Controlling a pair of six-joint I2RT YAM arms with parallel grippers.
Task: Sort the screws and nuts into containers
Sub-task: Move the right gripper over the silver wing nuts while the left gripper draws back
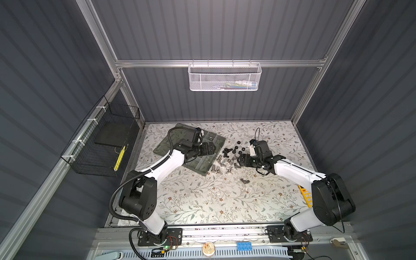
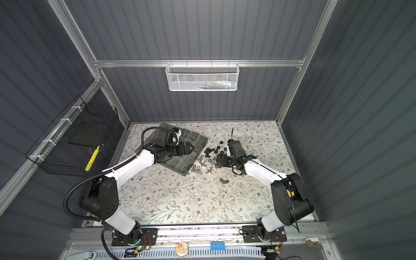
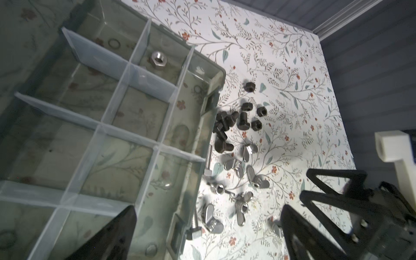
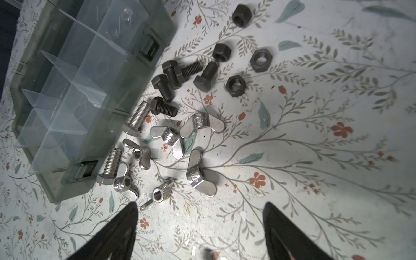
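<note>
- Jaws on the left gripper (image 3: 208, 209) are gaping, gripping nothing.
- Right gripper (image 4: 200, 204) is gaping empty beside the nuts (image 4: 200, 173).
- Left arm (image 1: 166, 162) is covering some containers (image 1: 217, 139).

White-shelled arms (image 1: 167, 163) with black joints (image 1: 139, 198) and a ribbed black cable (image 1: 110, 202).

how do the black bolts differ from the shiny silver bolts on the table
Colour: the black hex-head bolts are dull and dark; the shiny silver hex-head bolts gleam. Count: five black, two silver. Place: the silver ones lie along the wall of the grey-green plastic organizer box; the black ones bunch farther out, some overlapping. Shared: hex heads, threaded shanks, all lying on the floral table.
</note>
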